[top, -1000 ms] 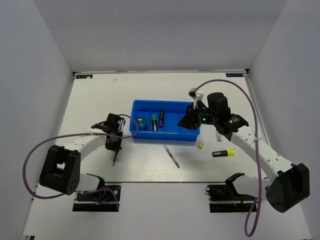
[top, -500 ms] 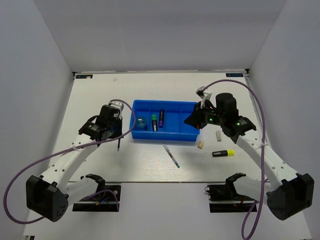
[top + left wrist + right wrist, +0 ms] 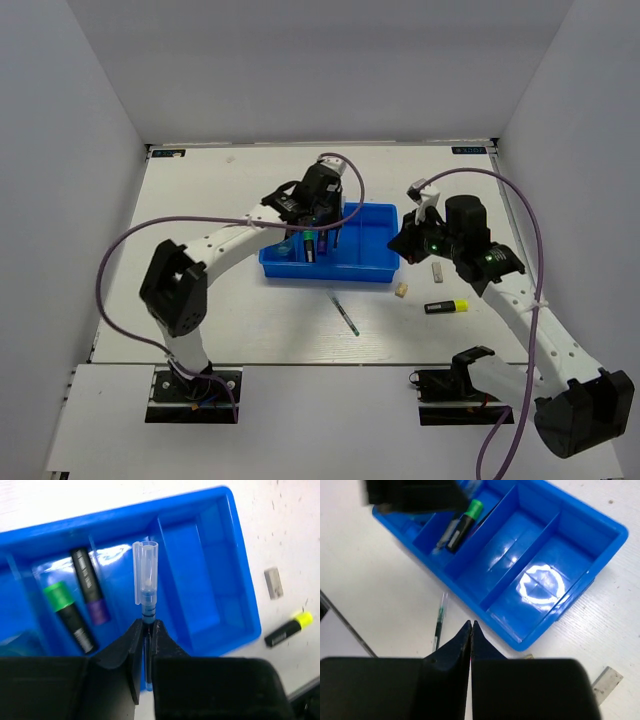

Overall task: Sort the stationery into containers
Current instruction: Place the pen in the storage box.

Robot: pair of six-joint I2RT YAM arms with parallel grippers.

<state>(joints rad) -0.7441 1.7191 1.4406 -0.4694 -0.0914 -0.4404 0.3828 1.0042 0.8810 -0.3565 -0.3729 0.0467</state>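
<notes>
The blue four-compartment tray (image 3: 330, 272) sits mid-table. My left gripper (image 3: 325, 218) hovers over its middle, shut on the dark blue pen (image 3: 145, 585), whose clear cap points away over a tray (image 3: 235, 570) divider. A purple-black marker (image 3: 90, 585) and a green-black highlighter (image 3: 70, 615) lie in a left compartment. My right gripper (image 3: 400, 240) is shut and empty, just off the tray's right end. The thin green pen (image 3: 343, 312), beige eraser (image 3: 401, 290), white eraser (image 3: 436, 270) and yellow-black highlighter (image 3: 446, 306) lie on the table. A bluish piece (image 3: 284, 244) shows in the leftmost compartment.
In the right wrist view the shut gripper (image 3: 471, 625) is above the table by the tray's (image 3: 600, 540) near wall, the green pen (image 3: 439, 622) to its left. The two right compartments hold nothing. White walls enclose the table on three sides.
My left arm lifted the dark blue pen from the table left of the tray and swung it right over the tray. My right gripper drew back a little to the right.
</notes>
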